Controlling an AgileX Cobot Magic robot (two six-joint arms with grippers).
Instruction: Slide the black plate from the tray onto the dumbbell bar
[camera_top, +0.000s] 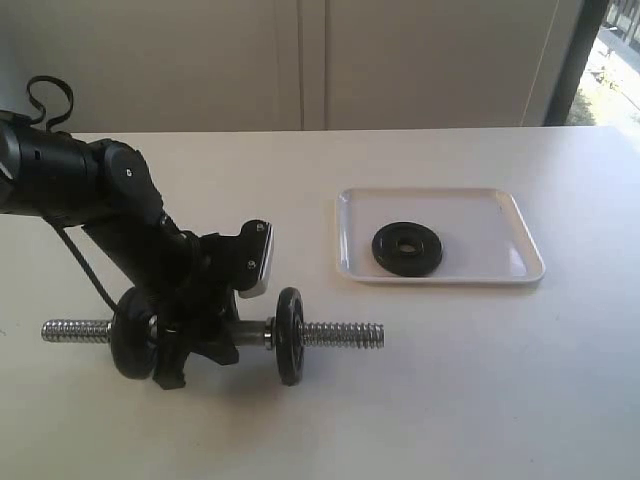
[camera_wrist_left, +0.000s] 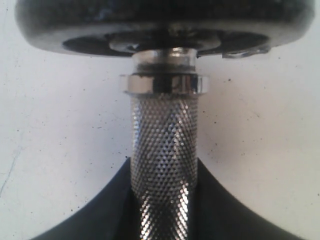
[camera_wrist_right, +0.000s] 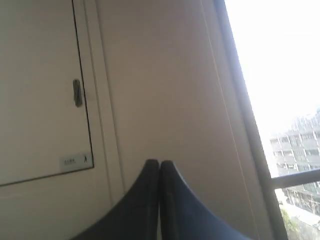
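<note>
The black plate lies flat in the white tray at the right of the table. The chrome dumbbell bar lies across the table front left, with one black disc on its right side and another on its left. My left gripper is shut on the bar's knurled middle between those discs. In the left wrist view the fingers of my left gripper hug the knurled bar below a collar and a disc. My right gripper is shut and empty, facing a wall, out of the exterior view.
The white table runs back to a pale wall with cabinet doors. A window stands at the far right. The left arm's black cable loops at the back left. The bar's threaded right end points towards the space in front of the tray.
</note>
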